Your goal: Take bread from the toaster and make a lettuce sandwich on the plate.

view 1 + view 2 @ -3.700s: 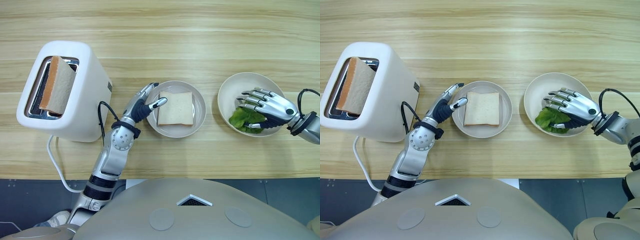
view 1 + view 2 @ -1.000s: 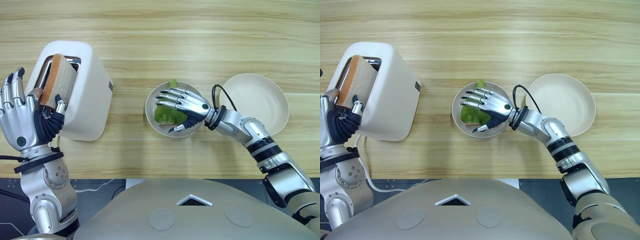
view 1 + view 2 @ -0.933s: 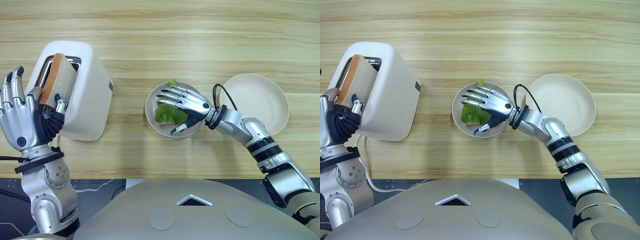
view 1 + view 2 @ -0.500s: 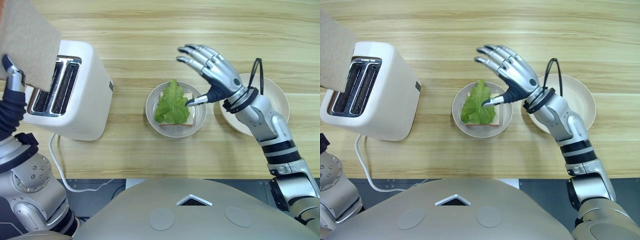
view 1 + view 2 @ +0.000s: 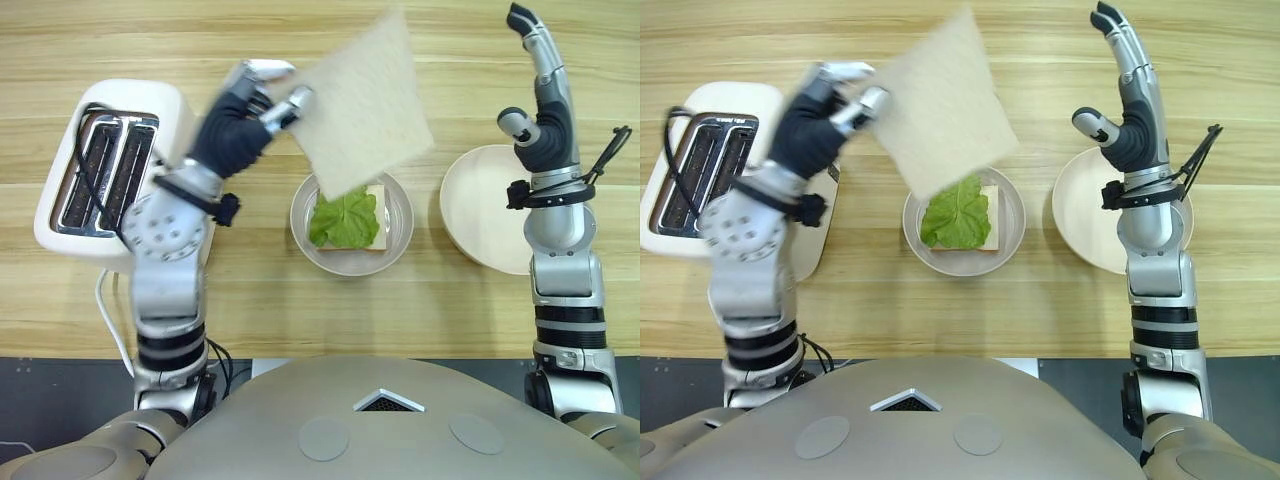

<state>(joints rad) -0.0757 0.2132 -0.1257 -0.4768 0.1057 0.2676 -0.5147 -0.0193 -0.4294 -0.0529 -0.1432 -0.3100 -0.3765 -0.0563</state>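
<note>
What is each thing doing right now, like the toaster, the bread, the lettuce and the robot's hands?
toaster, upright, no bread in its slots.
top slice, held up in the air, tilted, by the left hand.
lettuce, lying flat on the bottom slice.
plate, on the table, carrying bottom slice and lettuce.
bowl, on the table, right of the plate.
right hand, raised, fingers open, holding nothing.

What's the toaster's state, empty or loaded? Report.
Empty: both slots of the toaster show dark and bare; the left hand holds the bread slice above the plate.
</note>
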